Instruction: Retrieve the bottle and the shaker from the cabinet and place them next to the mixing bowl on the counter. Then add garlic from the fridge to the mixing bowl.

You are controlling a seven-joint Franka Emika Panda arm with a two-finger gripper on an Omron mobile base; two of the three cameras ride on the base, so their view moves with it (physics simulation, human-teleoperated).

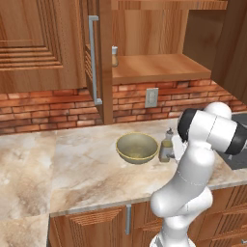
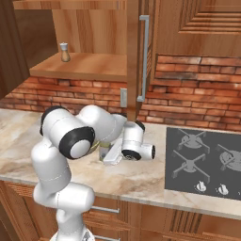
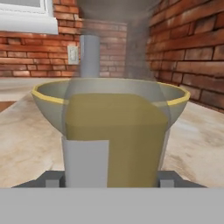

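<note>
Open cabinet (image 1: 159, 67) above marbled tabletop (image 1: 82, 164). Bowl (image 1: 137, 147) on tabletop, bottle (image 1: 167, 147) upright just beside it, pale blank label, nothing legible. Shaker (image 1: 115, 56) on cabinet shelf. Hand (image 3: 109, 179) around bottle base, fingers (image 3: 53, 180) flanking; gripped or released: cannot tell.

Arm rises from the base, folds at the elbow & reaches fwd and low, forearm roughly level, wrist bent so the hand lies near horizontal just above the counter (image 1: 91, 169). Gripper (image 3: 112, 177) points left along the counter; finger tips (image 3: 52, 178) sit either side of the bottle (image 3: 116, 140). Can't tell if the jaws press on it or stand just clear.
</note>
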